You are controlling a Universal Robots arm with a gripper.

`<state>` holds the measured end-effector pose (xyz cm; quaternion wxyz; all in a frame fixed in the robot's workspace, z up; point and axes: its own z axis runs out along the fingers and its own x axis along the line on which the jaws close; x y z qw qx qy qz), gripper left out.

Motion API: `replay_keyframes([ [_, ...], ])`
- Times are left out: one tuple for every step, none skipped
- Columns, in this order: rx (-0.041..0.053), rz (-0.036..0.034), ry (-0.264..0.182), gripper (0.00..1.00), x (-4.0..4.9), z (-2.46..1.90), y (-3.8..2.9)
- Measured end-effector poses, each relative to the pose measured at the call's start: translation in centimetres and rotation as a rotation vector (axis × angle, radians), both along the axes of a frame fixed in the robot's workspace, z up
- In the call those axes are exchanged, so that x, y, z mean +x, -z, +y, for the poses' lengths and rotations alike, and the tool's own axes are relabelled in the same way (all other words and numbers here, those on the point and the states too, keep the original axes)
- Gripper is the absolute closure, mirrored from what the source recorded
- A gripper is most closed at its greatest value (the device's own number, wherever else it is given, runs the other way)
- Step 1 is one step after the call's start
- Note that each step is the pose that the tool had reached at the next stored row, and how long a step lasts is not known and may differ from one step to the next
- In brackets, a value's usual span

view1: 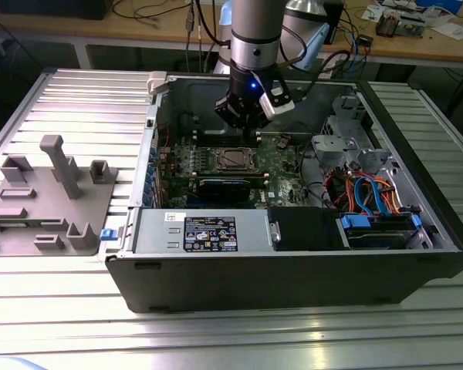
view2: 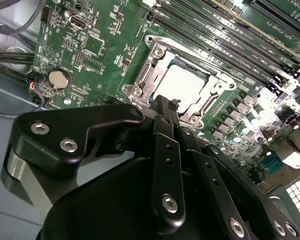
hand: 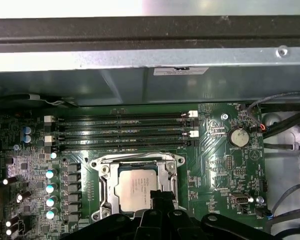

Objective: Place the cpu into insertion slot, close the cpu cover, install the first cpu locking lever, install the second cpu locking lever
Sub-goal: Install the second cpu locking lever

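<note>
Pressing together at their tips, the fingers (view2: 162,117) are being seen closed into one narrow black point, with nothing pinched between them, just at the edge of the socket. The gripper (hand: 157,197) is being held low over the near side of the cpu cover (hand: 138,165) in both wrist views (whether the tips are actually touching metal cannot be told).

The cpu (hand: 136,189) is lying seated in the insertion slot (view2: 182,82), its pale metal top showing through the cover's square window. The cover is lying flat over it. The thin wire levers along the socket's sides are being shown too faintly for their latched or unlatched state to be judged.

In the exterior view the gripper (view1: 251,131) is hanging inside the open computer case (view1: 293,270), above the green board (view1: 282,166), with the memory slots (hand: 120,132) just beyond the socket.

Risk is being judged as follows: a closed tip sliding off a thin lever could strike the cover or the board's small components; an off-centre push could leave the lever unhooked.
</note>
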<state>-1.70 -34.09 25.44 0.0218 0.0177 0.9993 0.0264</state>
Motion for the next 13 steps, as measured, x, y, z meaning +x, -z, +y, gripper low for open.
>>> replay_keyframes([
  [0.0000,0.0000,0.000,0.89,0.00,0.00,0.00],
  [0.0001,0.0000,0.000,0.89,0.00,0.00,0.00],
  [0.0001,0.0000,0.000,0.89,0.00,-0.01,0.00],
  [0.0001,0.0000,0.000,0.89,0.00,-0.01,0.00],
  [0.0001,0.0000,0.000,0.89,0.00,-0.02,0.00],
  [0.0000,0.0001,0.000,0.89,0.00,-0.06,0.00],
  [-0.0001,0.0001,0.000,0.89,0.00,-0.09,0.00],
  [0.0001,0.0000,0.000,0.89,0.00,-0.13,0.00],
  [0.0000,0.0001,0.000,0.89,0.00,-0.30,0.00],
  [0.0001,0.0000,0.000,0.89,0.00,-1.06,0.01],
  [0.0000,0.0000,0.000,0.89,0.00,-2.06,0.01],
  [0.0001,0.0000,0.000,0.89,-0.01,-2.37,0.02],
  [0.0001,0.0000,-0.001,0.89,0.00,-2.39,0.04],
])
